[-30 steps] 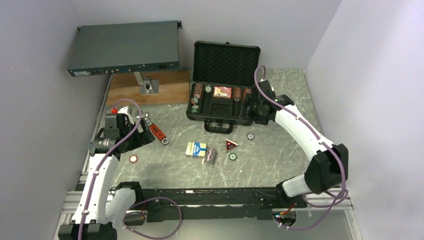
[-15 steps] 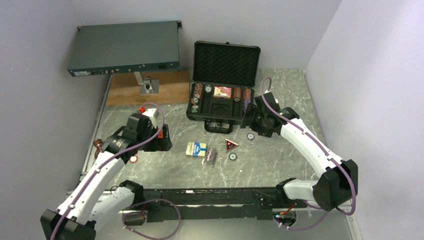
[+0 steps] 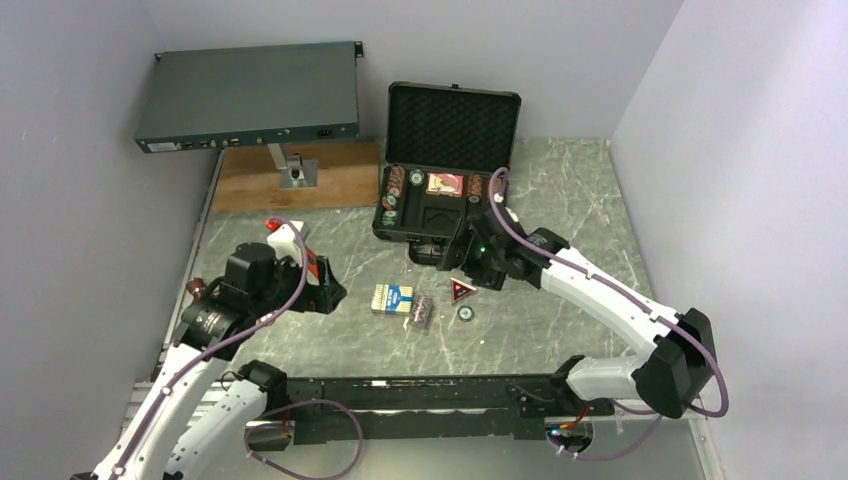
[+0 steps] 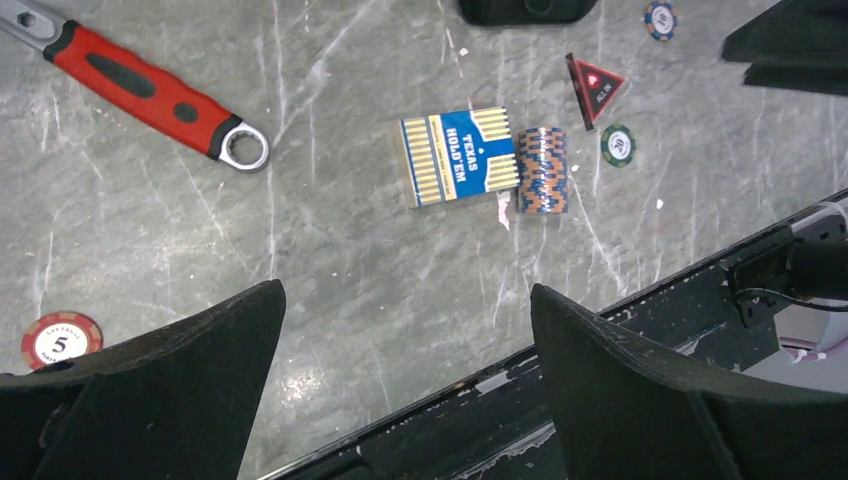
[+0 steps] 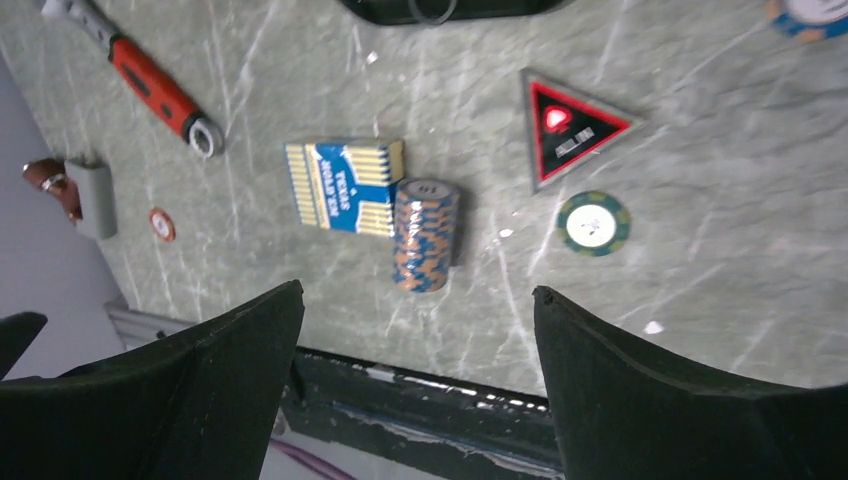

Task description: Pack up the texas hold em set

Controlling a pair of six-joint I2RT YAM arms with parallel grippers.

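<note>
Left hand (image 4: 400,330) and right hand (image 5: 418,300) have moved in over the loose pieces.
I see both hands spread apart, empty. Card box (image 4: 458,156) and chip stack (image 4: 541,169) touch on the table (image 4: 350,260), red token (image 4: 596,87) nearby; the case (image 3: 453,125) sits open behind them.

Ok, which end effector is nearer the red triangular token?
Right: the right end effector hovers beside the red triangular token; the left end effector sits beyond the card box.

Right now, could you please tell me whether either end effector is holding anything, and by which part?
Nothing is held: the left end effector and the right end effector are both open and empty above the table.
</note>
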